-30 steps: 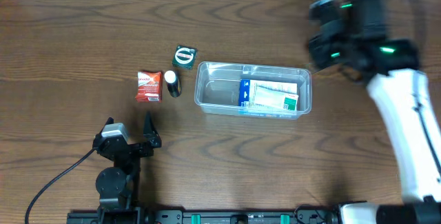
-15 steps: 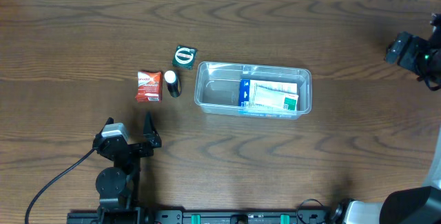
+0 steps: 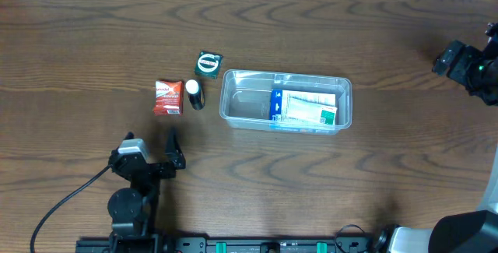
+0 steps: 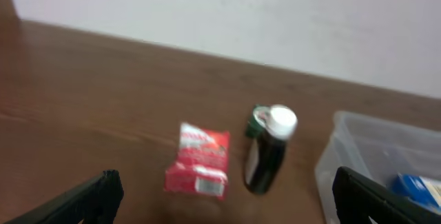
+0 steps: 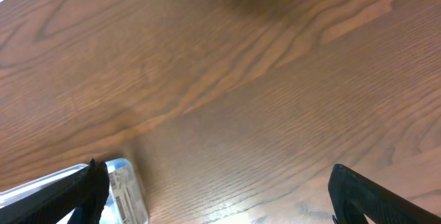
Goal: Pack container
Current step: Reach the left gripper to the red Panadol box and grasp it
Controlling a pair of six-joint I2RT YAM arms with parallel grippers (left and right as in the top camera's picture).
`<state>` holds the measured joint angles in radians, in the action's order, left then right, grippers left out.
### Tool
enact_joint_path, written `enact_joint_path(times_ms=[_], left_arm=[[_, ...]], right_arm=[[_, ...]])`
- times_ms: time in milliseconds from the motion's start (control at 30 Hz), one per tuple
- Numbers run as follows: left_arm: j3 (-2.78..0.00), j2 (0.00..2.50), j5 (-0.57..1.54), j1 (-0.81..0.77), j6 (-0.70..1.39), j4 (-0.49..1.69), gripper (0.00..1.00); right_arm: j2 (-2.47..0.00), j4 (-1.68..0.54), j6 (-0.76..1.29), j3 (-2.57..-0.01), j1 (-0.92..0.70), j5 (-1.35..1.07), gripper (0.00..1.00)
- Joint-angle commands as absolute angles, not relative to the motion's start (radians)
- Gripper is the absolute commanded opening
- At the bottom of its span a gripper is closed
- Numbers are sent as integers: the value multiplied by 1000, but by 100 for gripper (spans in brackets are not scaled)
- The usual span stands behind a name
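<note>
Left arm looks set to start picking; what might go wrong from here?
The bottle stands upright close beside the red packet; the open left gripper reaching for either may tip the bottle, and it might roll. The green packet lies near the container rim, so a grasp there may nudge the container.

The container (image 3: 247, 102) is a clear plastic rectangular tub with rounded corners and a raised rim; it stands upright and open-topped on the wooden counter (image 3: 93, 35), slightly right of the middle, its long side running left to right; its left half is bare; a flat blue, white and green packet (image 3: 305, 107) lies in its right half.
</note>
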<state>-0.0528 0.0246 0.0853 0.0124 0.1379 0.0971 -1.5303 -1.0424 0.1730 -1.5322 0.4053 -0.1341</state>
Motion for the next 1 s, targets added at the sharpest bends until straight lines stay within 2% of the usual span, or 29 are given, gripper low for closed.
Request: enact_joint_path(times_ms=[0,233,433,567,967], left_arm=[[-148,104,177,19,168,171,98],[-606,574,210,19,109,454,98],[-1138,1069,209,19,-53,866,98],[-1357,1302,209,19,-116,974,98],[-1411,1576,243,90,-93,949,98]], right_arm=[[-1526,-1044,186,-1528,410,-138,99],[-1526,-1044,186,-1528,410,-138,99],[-1526,-1044,186,-1528,410,-138,99],[-1526,-1044,186,-1528,410,-138,99],[-1526,-1044,186,-1528,410,-138,99]])
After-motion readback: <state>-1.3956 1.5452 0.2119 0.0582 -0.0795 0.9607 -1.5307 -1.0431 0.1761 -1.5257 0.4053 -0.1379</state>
